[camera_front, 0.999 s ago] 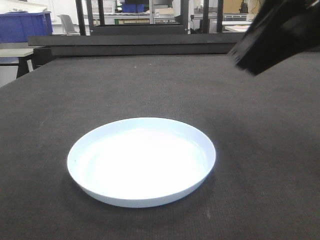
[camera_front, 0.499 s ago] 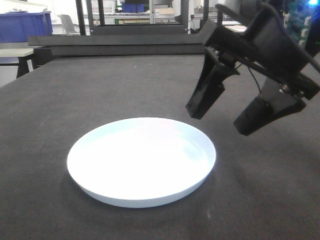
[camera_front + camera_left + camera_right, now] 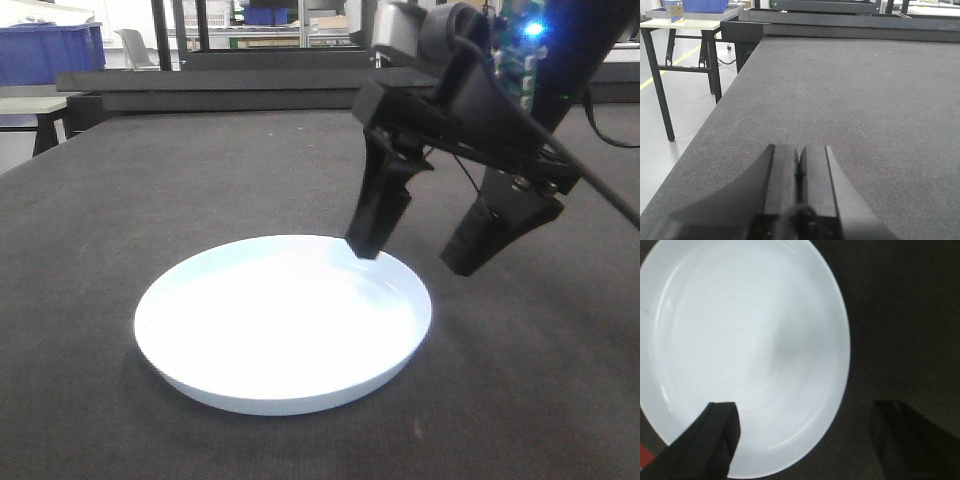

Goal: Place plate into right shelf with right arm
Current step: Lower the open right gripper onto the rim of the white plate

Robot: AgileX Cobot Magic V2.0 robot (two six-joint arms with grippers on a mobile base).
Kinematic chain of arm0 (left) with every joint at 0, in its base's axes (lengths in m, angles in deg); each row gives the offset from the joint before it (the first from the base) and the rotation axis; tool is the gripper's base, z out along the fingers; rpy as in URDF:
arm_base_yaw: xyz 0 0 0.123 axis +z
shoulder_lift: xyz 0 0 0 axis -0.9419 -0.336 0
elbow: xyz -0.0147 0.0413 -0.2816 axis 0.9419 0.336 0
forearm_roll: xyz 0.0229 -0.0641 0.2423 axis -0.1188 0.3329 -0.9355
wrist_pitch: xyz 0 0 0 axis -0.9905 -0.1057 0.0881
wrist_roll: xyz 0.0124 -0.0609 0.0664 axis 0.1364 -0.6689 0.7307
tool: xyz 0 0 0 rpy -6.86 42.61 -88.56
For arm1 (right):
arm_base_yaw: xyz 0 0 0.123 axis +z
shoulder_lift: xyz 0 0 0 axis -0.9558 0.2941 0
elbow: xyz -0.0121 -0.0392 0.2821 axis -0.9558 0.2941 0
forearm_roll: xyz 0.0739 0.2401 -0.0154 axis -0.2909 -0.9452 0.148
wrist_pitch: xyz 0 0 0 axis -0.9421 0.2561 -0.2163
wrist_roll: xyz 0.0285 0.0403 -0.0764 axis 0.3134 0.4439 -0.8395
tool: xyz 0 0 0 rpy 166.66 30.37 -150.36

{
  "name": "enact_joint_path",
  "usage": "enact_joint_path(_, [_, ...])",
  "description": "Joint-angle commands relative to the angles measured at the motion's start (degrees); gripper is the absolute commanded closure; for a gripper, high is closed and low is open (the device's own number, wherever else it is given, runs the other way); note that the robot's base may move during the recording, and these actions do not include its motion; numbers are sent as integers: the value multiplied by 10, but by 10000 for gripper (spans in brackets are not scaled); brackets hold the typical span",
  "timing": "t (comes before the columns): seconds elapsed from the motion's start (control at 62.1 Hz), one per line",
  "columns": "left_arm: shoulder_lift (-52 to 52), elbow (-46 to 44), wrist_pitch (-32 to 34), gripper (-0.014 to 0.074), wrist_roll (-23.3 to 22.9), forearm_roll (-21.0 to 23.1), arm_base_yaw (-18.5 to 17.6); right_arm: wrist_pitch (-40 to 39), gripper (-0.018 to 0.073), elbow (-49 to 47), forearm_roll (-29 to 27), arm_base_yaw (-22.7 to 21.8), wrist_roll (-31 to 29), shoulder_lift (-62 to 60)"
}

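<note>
Right gripper (image 3: 412,257) at the plate (image 3: 283,325) rim, jaws spread wide.
Plate lies flat on the dark textured tabletop (image 3: 520,390). One finger is over the plate's inside, the other outside its right edge; contact not discernible. Left gripper (image 3: 799,157) sits well above the tabletop, jaws pressed together, gripping nothing.
</note>
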Motion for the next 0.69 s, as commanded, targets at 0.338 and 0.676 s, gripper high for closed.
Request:
enact_joint_path(0.338, [3, 6, 49, 643, -2, 4, 1, -7, -73, -24, 60, 6, 59, -4])
enact_joint_path(0.676, [3, 6, 49, 643, -2, 4, 1, -44, -71, -24, 62, 36, 64, -3])
